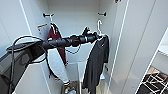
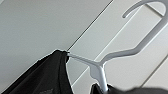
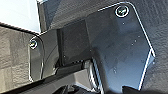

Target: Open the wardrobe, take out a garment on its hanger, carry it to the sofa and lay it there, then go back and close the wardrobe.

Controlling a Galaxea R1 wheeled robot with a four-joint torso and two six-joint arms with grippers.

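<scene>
The wardrobe (image 1: 75, 25) stands open in front of me, its white door (image 1: 140, 45) swung out on the right. My left arm reaches into it from the left. At the right side of the wardrobe, my left gripper (image 1: 98, 37) is shut on the shoulder of the white hanger (image 1: 99, 26). The hanger's hook sits just below the dark peg (image 1: 102, 14) and is free of it. The black garment (image 1: 96, 60) dangles long from the hanger. In the left wrist view the hanger (image 2: 140, 47) shows close up against the white panels, with the garment (image 2: 45, 77) draped on its arm.
A maroon jacket with white sleeves (image 1: 58, 47) hangs on the left peg (image 1: 47, 15), just behind my left arm. A box of small items (image 1: 70, 88) lies on the wardrobe floor. Dark frames (image 1: 155, 82) stand on the floor past the right door.
</scene>
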